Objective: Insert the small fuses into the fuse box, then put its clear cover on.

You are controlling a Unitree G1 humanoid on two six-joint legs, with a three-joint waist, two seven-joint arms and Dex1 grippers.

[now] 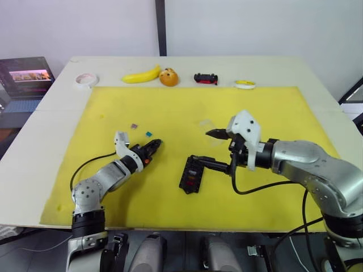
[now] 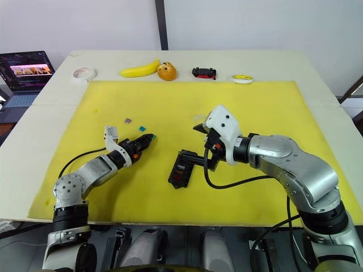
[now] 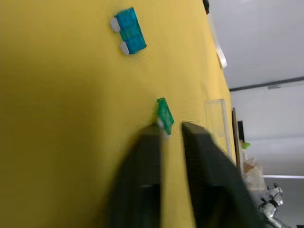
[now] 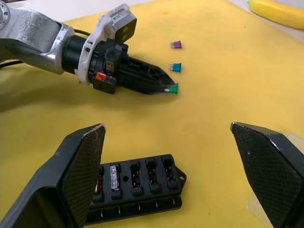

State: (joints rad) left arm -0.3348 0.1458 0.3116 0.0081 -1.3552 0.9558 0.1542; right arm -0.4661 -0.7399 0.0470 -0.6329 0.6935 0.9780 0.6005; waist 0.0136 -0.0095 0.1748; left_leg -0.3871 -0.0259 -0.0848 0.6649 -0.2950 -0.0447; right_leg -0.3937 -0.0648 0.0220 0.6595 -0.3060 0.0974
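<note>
Right gripper [image 4: 166,156] spread wide, holding nothing, hovering just above the fuse box [image 4: 135,187], whose long axis runs across between the fingers. Left gripper [image 4: 164,88] is closing on a green fuse [image 4: 174,88], with the box lying well to its right. Teal fuse [image 4: 176,67] and purple fuse [image 4: 176,45] lie just beyond. Clear cover [image 1: 206,123] on the mat behind.

Looks like a lab/test setup tbh: white table [image 2: 317,73] w/ yellow foam mat [image 2: 255,113], laptop [image 2: 25,71] off to the side, plain walls.
</note>
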